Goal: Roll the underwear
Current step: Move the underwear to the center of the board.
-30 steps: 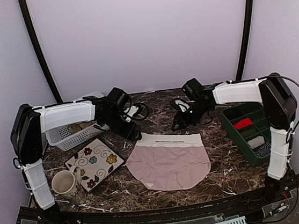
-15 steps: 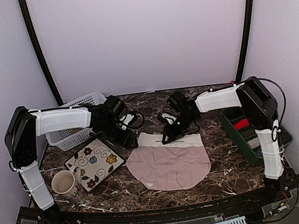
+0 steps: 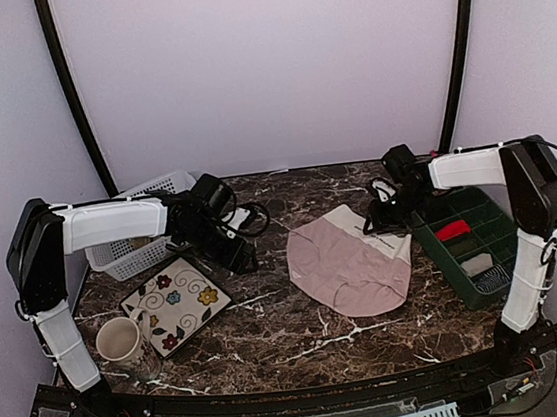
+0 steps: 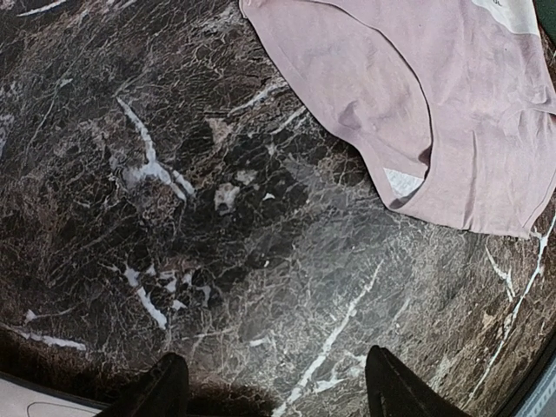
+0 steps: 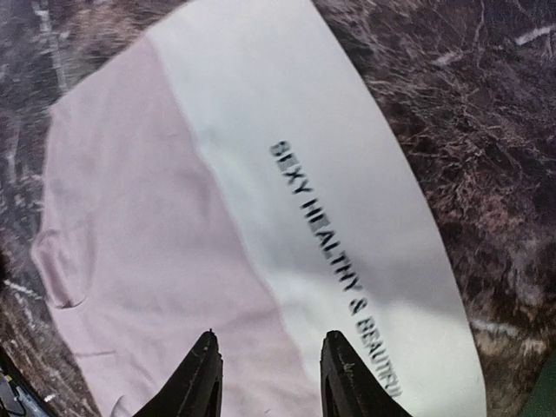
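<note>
Underwear [image 3: 350, 266]: under right tool [image 5: 271, 340], tips half apart over waistband [image 5: 304, 156], grip unclear. Dragged right and turned since a moment ago, now flat beside bin [image 3: 434, 251]. Left tool [image 4: 274, 360] wide apart over tabletop [image 4: 217, 217]. Rolling not begun.

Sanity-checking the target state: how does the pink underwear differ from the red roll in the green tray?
The pink underwear lies spread flat; the red roll is a tight bundle. The underwear sits on the table, the red roll in a compartment of the green tray. The underwear is pale pink with a cream waistband, the roll plain red. Both look like soft cloth.
</note>
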Action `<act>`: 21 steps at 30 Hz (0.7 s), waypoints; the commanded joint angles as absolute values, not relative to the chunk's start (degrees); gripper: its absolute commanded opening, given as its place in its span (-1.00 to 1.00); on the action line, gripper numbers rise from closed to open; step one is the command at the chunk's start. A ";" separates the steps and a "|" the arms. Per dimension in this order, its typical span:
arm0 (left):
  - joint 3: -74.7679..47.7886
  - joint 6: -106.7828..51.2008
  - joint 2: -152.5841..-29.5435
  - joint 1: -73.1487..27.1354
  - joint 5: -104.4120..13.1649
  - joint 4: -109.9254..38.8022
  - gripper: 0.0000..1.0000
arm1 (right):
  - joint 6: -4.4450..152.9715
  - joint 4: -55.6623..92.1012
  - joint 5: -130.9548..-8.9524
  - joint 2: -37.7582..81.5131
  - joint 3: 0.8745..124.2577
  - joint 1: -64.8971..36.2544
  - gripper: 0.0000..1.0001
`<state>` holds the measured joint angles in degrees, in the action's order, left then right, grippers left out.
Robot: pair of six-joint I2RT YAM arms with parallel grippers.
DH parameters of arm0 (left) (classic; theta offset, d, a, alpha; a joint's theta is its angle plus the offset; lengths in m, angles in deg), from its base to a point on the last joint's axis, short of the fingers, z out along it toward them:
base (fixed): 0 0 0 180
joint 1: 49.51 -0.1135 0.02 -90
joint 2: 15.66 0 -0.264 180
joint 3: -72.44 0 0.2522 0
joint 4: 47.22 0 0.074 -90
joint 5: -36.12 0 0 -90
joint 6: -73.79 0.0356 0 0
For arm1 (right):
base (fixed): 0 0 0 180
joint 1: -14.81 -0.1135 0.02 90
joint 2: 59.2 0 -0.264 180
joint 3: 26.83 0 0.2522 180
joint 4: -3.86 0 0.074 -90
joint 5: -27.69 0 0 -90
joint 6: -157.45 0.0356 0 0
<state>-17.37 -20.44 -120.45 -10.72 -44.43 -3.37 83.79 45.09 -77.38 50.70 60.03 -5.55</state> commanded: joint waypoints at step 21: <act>-16.67 -22.65 -116.22 -10.46 -44.17 -5.01 0.45 | 75.87 48.94 -86.70 45.93 49.18 -25.64 -0.36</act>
<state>-17.50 -21.36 -120.41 -10.72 -43.47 -4.38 76.81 50.33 -85.34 42.68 48.01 -23.67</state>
